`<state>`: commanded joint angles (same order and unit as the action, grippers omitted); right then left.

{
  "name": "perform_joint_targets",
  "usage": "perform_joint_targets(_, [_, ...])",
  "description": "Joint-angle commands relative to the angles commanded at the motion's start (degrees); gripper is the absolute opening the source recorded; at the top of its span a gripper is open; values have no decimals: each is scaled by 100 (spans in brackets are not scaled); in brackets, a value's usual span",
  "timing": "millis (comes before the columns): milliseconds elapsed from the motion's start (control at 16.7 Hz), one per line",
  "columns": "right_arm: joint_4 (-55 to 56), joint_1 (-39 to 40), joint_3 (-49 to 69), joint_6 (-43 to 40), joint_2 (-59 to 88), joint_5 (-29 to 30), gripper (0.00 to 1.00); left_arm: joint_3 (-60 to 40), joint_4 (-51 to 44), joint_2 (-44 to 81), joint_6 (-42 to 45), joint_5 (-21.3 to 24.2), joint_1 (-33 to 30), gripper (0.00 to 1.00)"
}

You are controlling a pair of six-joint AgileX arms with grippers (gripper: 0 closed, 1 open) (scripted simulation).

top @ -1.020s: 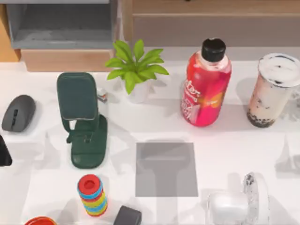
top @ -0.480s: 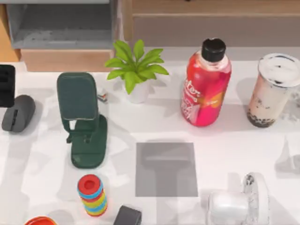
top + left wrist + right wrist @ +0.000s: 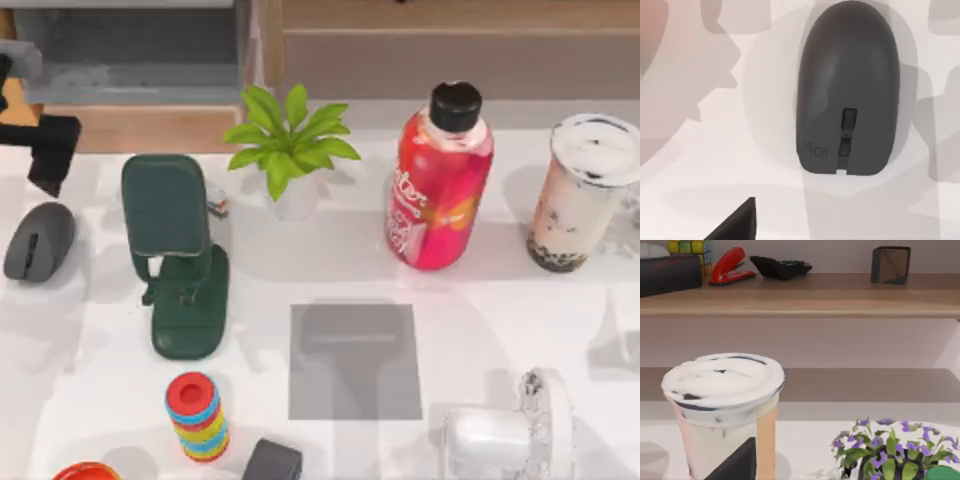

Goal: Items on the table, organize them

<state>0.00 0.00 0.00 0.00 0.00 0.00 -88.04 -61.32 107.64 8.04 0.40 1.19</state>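
Since half a second ago our left gripper [image 3: 45, 150] has shifted toward the back of the table [image 3: 480, 300], now just behind the dark grey computer mouse [image 3: 39, 241]; we cannot tell how its fingers stand. Mouse lies at far left, untouched, beside the green phone stand [image 3: 175, 255]. Milk-tea cup [image 3: 580, 190] stands upright at far right, near the red bottle [image 3: 438, 180]. Grey mat [image 3: 355, 360] lies mid-table.

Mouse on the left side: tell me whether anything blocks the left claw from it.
Nothing visible does. The left claw hovers just behind the dark grey mouse, with bare table between them. The green phone stand stands apart, to the mouse's right.
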Motion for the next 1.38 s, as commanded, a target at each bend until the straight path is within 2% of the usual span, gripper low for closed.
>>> perform_joint_targets(300, [0,0,0,0,0,0,100,-1191,-722,1337,100,-7,21,100])
perform_joint_targets(720, [0,0,0,0,0,0,100,-1298,-770,1461,105,-9,-6,100])
perform_joint_targets(900, [0,0,0,0,0,0,100,-999,-372,1583,99,-7,13,100])
perform_joint_targets(1200, [0,0,0,0,0,0,100,-252,800,1952,114,-2,15,100])
perform_joint_targets(1380, [0,0,0,0,0,0,100,-120,974,2031,125,-4,30,100])
